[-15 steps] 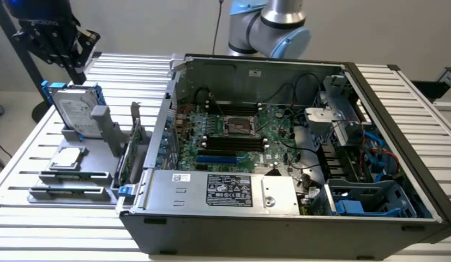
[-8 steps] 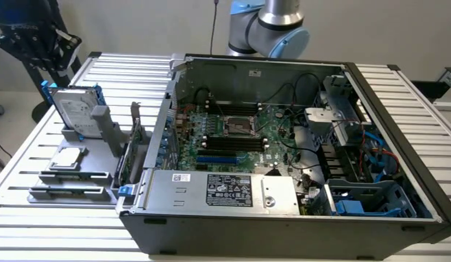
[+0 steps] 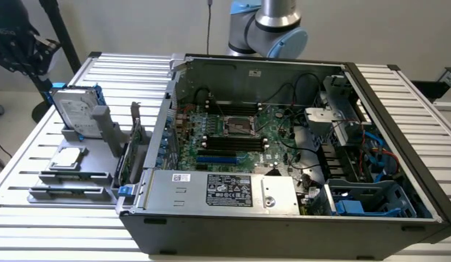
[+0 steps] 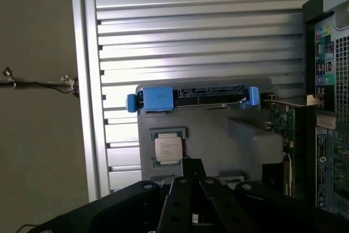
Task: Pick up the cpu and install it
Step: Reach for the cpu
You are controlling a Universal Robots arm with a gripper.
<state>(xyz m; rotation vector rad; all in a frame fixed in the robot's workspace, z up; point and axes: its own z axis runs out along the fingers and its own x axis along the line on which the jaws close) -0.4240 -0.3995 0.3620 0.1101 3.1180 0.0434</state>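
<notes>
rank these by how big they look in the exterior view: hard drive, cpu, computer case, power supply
1. computer case
2. power supply
3. hard drive
4. cpu
The power supply lies nearer the camera than the hard drive, so that gap may be overstated.

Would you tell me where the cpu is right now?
The cpu sits on the grey holder at the exterior view's left, beside the upright hard drive.

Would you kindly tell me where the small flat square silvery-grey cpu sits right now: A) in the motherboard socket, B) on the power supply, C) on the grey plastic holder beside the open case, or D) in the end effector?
C: the small flat square silvery-grey cpu lies on the grey plastic holder, outside the open black computer case.
</notes>
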